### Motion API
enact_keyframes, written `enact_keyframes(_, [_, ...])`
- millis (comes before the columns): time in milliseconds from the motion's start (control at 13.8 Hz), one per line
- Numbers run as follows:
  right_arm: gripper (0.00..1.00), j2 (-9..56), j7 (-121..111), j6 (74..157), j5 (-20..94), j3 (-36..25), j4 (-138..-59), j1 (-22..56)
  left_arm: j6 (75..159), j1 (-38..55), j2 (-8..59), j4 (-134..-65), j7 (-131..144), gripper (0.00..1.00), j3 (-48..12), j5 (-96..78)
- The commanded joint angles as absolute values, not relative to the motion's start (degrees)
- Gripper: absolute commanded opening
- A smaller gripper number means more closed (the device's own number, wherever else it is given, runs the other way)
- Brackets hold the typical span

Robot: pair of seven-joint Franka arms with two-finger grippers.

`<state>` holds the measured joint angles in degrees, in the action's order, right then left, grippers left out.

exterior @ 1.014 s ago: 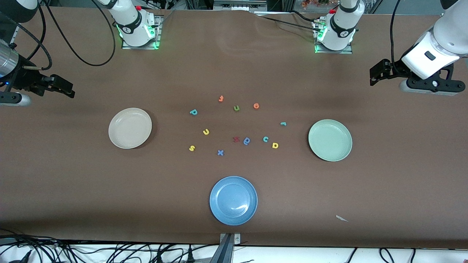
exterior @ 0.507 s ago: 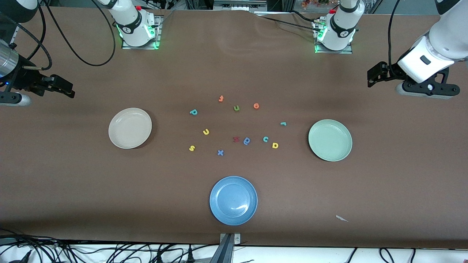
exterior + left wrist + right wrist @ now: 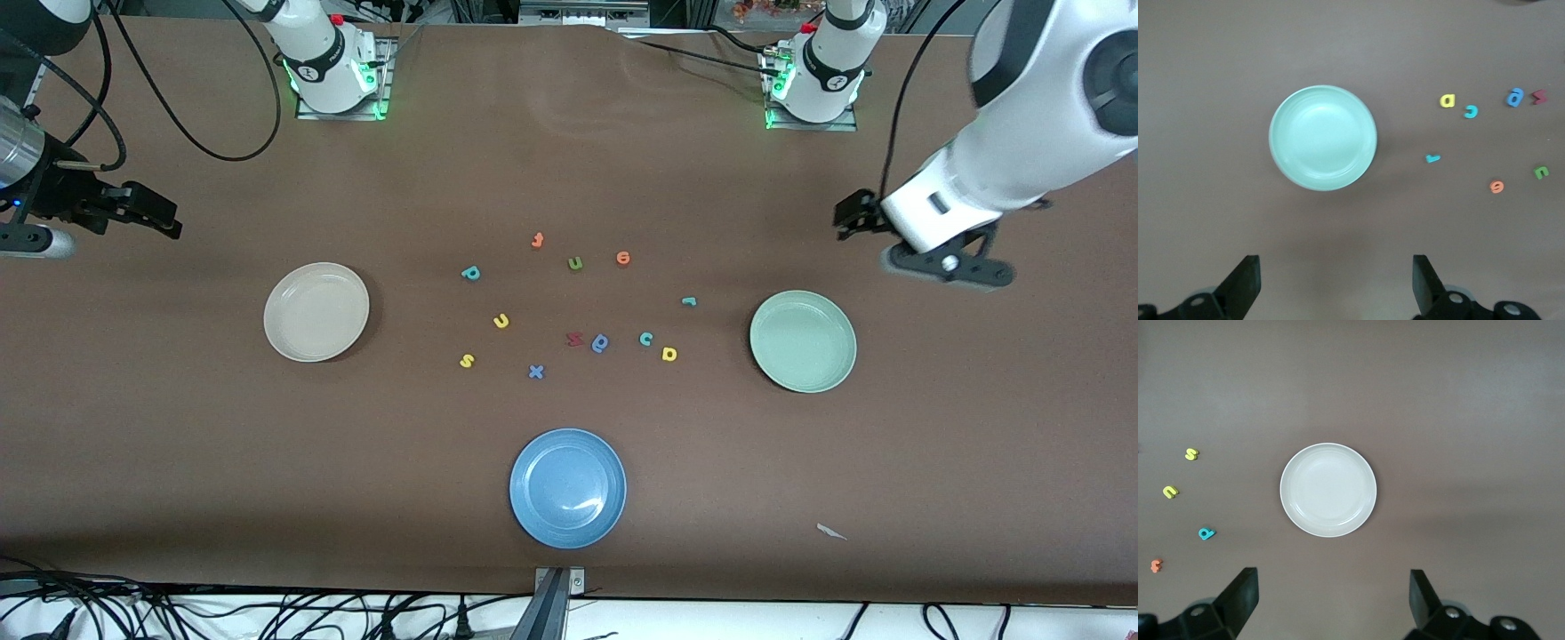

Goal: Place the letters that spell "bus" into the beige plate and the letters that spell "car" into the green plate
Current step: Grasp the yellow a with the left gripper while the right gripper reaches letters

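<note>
**On the table, nothing sorted yet: both plates bare, all twelve letters loose**

Across the front view, the beige plate point(image 3: 316, 311) and the green plate point(image 3: 803, 341) hold nothing, so every step of the task is left. From the table's middle, the beige plate sits at nine o'clock and the green at three. The teal b point(image 3: 470, 273), yellow u point(image 3: 501, 321) and yellow s point(image 3: 467, 360) lie toward the beige plate; the teal c point(image 3: 646, 338), yellow a point(image 3: 669, 354) and small teal r point(image 3: 689, 301) lie toward the green one. All are tiny, flat foam pieces, well apart from each other. The left gripper point(image 3: 851, 216) hangs over bare table at about one o'clock of the green plate. The right gripper point(image 3: 151, 213) waits over the right arm's end of the table.

From the left wrist view, the left gripper's fingers point(image 3: 1243, 283) stand spread wide, grasping nothing; the round, rimmed mint plate lies between them, the c, a and r beside it.

From the right wrist view, the right gripper's fingers point(image 3: 1241, 595) are likewise released and bare, framing the cream plate, with s, u and b off to one side.
</note>
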<state>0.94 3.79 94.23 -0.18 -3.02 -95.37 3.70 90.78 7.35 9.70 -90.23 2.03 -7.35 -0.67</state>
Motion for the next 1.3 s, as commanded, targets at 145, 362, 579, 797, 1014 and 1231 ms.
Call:
enact_keyframes(145, [1.00,1.49,3.16,94.04,0.79,-2.99,-94.13,3.43,97.28,14.13,20.99,-84.11,0.53,1.00,-7.21,-0.79])
enact_keyframes(362, [1.00,2.02,3.78,94.83,0.44,-2.90,-94.13,3.87,101.58,19.41,25.65,-84.02,-0.69,1.00,-7.12,0.08])
enact_keyframes(579, [1.00,3.77,3.96,95.45,0.53,-2.29,-94.31,4.13,106.69,19.34,29.78,-84.02,-10.59,1.00,-7.12,0.53])
enact_keyframes(797, [1.00,5.62,7.88,100.43,0.53,0.09,-96.05,5.97,112.92,19.60,33.73,-84.99,-23.51,1.00,-7.12,0.88])
enact_keyframes(1014, [1.00,5.54,17.90,109.66,0.18,0.52,-104.04,10.80,118.37,19.69,37.35,-86.04,-36.42,1.00,-7.12,1.05])
enact_keyframes(1231, [1.00,4.49,29.23,123.25,0.18,5.69,-115.62,11.69,124.52,19.95,40.06,-88.59,-43.14,1.00,-7.03,2.36])
